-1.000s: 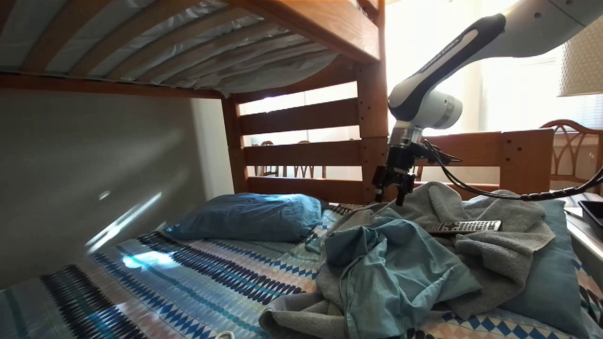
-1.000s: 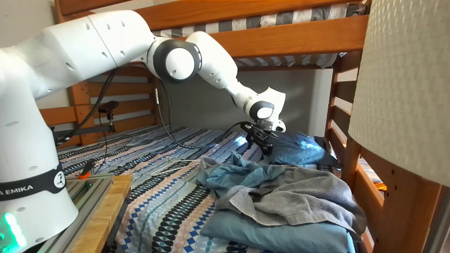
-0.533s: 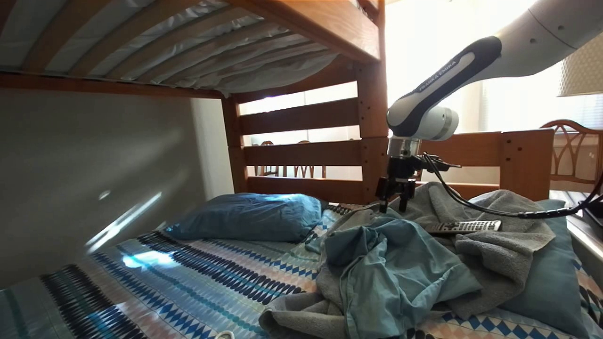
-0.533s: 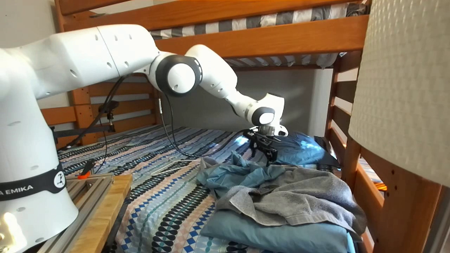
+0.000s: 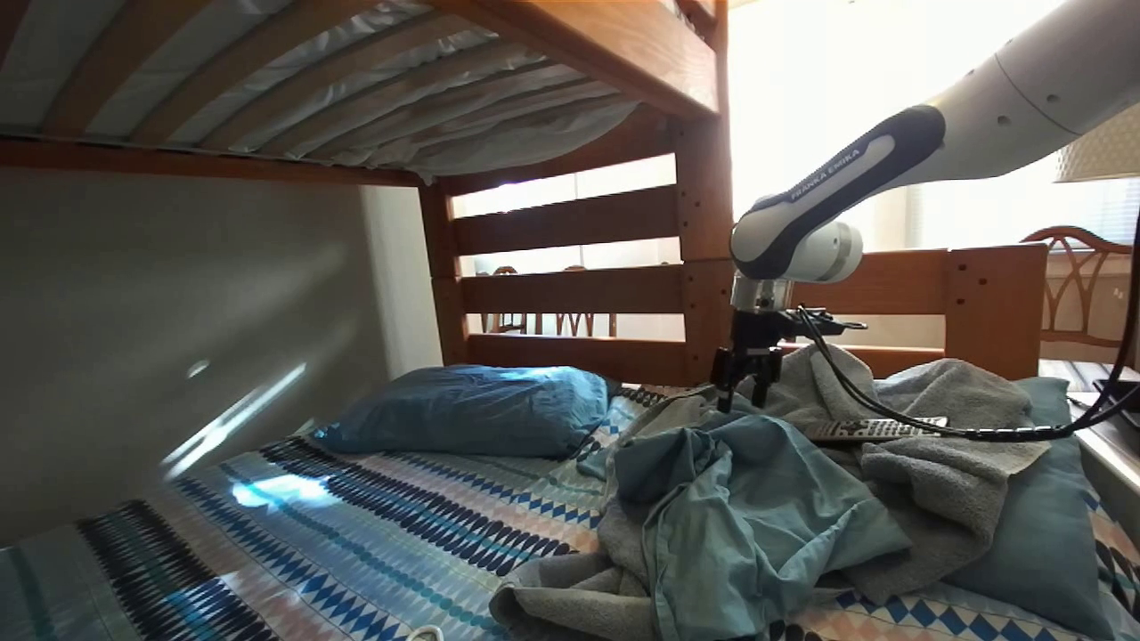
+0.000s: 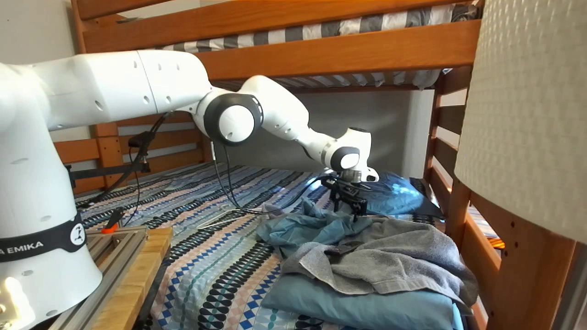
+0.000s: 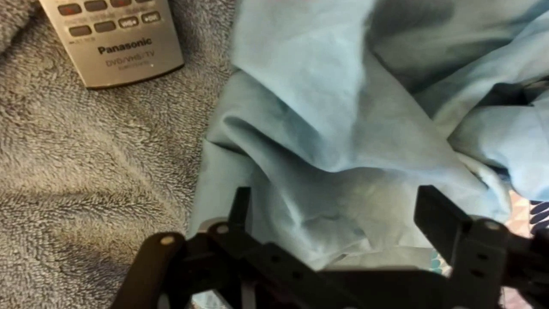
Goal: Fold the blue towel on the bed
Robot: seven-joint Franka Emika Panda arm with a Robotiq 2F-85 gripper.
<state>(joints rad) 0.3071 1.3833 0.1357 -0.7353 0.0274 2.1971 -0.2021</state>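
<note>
The blue towel (image 5: 757,516) is a crumpled, teal-blue thin cloth lying partly over a grey towel on the bed (image 5: 356,552). It also shows in an exterior view (image 6: 307,228) and fills the middle of the wrist view (image 7: 300,107). My gripper (image 5: 742,402) points down at the far edge of the blue towel. In an exterior view (image 6: 346,213) it is close above the cloth; I cannot tell whether it touches. In the wrist view the gripper (image 7: 334,204) has its fingers wide apart, with blue cloth below and between them and nothing held.
The grey towel (image 5: 944,481) lies bunched beside and under the blue one, with a remote (image 5: 882,429) on it. Blue pillows (image 5: 472,409) (image 6: 367,302) lie on the bed. A white hanger (image 6: 224,219), bunk posts (image 5: 704,205) and a lampshade (image 6: 523,114) surround the area.
The arm and gripper have come down toward the blue towel, slowing in the last half second. The cable has sagged lower. The towels and remote have not moved.
</note>
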